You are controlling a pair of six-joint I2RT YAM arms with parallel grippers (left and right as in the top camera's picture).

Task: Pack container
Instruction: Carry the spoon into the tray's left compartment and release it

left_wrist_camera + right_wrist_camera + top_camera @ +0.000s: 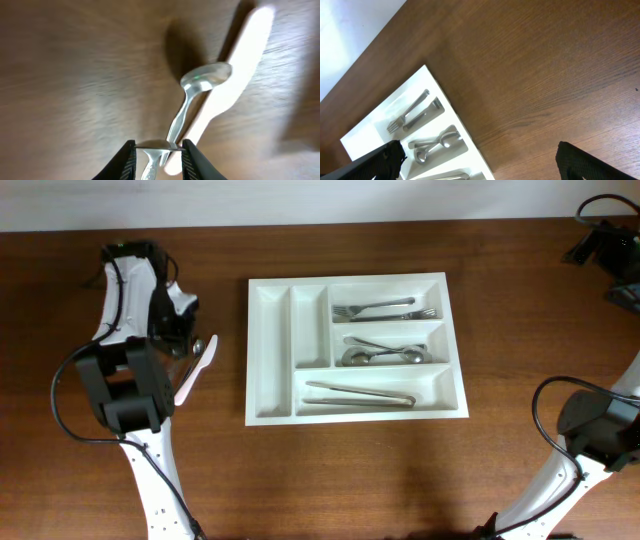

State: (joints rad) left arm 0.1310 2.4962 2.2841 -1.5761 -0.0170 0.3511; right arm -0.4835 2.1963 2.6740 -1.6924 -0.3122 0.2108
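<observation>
Though apart, container (268, 350) beside left claw (159, 147)

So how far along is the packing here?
Done: forks, spoons and long metal pieces lie in three compartments of the container. In hand: the left gripper holds a spoon. Left: that spoon, another spoon and a white knife on the table. The right gripper is open.

A large white rectangular plastic cutlery tray (272, 350) sits mid-way across the brown wooden table (400, 480), with silver metal forks (385, 308) in its far right compartment, silver metal spoons (380, 352) in the one just nearer, and long silver metal utensils (360, 393) in the nearest. Left of it, apart, a flat white plastic knife (195, 375) lies on the table. One steel spoon (200, 82) crosses above the knife; a second has its bowl between the fingers of the left gripper (158, 145).
</observation>
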